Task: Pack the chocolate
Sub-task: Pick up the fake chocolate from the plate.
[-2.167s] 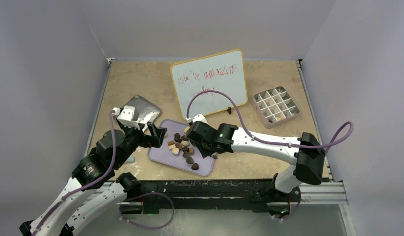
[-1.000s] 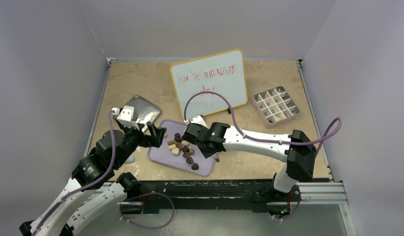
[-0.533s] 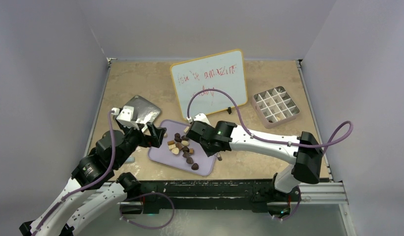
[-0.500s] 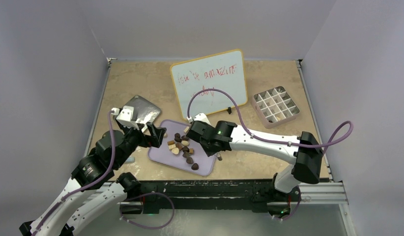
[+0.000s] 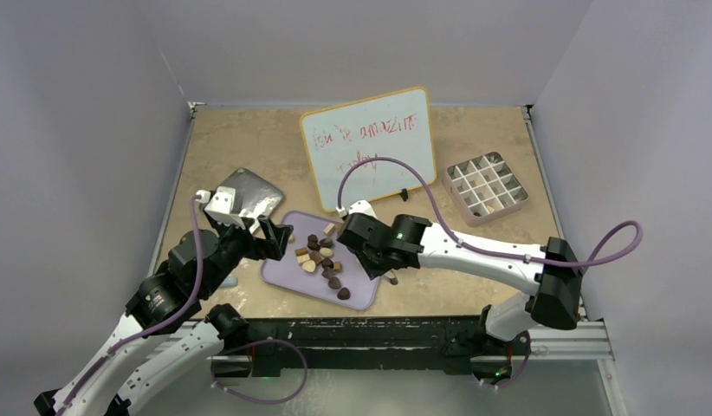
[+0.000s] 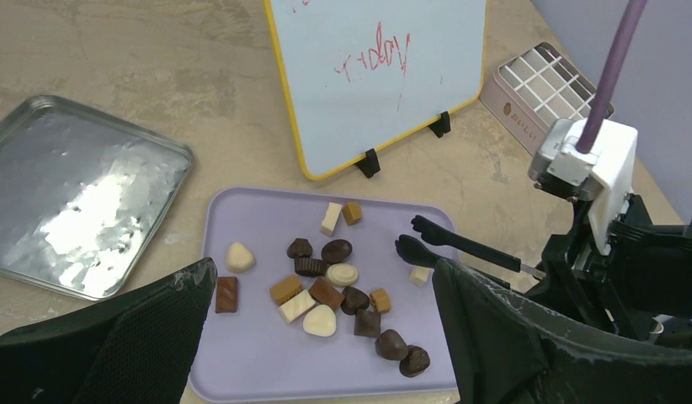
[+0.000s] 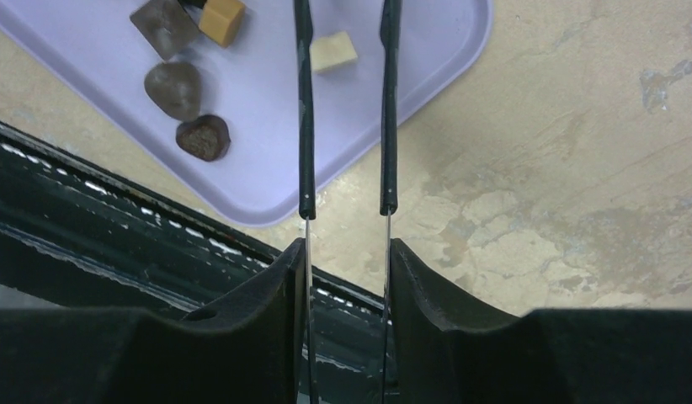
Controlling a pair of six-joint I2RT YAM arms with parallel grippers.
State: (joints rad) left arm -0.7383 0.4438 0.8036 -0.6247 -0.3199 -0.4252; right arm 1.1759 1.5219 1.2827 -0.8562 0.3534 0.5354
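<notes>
Chocolate pieces (image 6: 326,293) lie scattered on the lavender tray (image 6: 250,362). My right gripper (image 6: 410,236) has its thin fingers spread beside a cream piece (image 6: 420,275); my left gripper (image 5: 277,234) hangs wide open near the tray.

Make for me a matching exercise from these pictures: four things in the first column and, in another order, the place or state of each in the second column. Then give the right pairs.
Column one
1. whiteboard
2. metal tray
3. gridded box
4. chocolate pieces

Column two
A. lying on the lavender tray
B. to the right of the whiteboard
C. standing upright, with red writing
D. to the left of the lavender tray, shiny

Pairs: 1-C, 2-D, 3-B, 4-A
</notes>
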